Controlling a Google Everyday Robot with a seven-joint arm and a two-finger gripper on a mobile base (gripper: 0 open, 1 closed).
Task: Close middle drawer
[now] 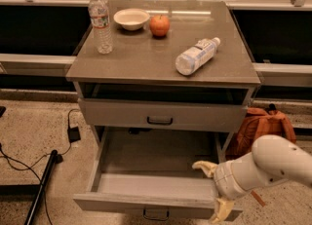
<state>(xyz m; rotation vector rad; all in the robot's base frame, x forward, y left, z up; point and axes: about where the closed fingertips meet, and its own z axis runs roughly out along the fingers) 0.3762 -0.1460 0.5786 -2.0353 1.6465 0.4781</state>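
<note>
1 drawer is out: the middle drawer [146, 187] is pulled far forward from the cabinet [146, 68]. Its long shallow tray is exposed and its low front panel sits well forward of the cabinet face. The small dark bar handle [156, 214] is centred on that panel, at the bottom edge of view.

The gripper [208, 192] is at the drawer's front-right corner, below and forward of the cabinet's right side. Jaws are spread. 1 finger [204, 166] reaches over the tray's right end, behind the front panel. The other finger [222, 211] hangs down in front of the panel. Can't tell if either one touches the wood. The white arm [273, 163] comes in from the right of the cabinet.

The upper drawer [195, 114] is pushed in, with a dark open slot between it and the cabinet top.

4 items on the cabinet top:
- water bottle [100, 22], upright, back-left
- bowl [131, 18], just right of that bottle
- orange fruit [159, 25], just beside the bowl
- second bottle [196, 56], lying on its side, right of centre

An orange backpack [261, 126] sits on the floor right of the cabinet, behind the arm. A black cable [73, 134] and a dark pole [41, 190] are on the floor to the cabinet's left.
</note>
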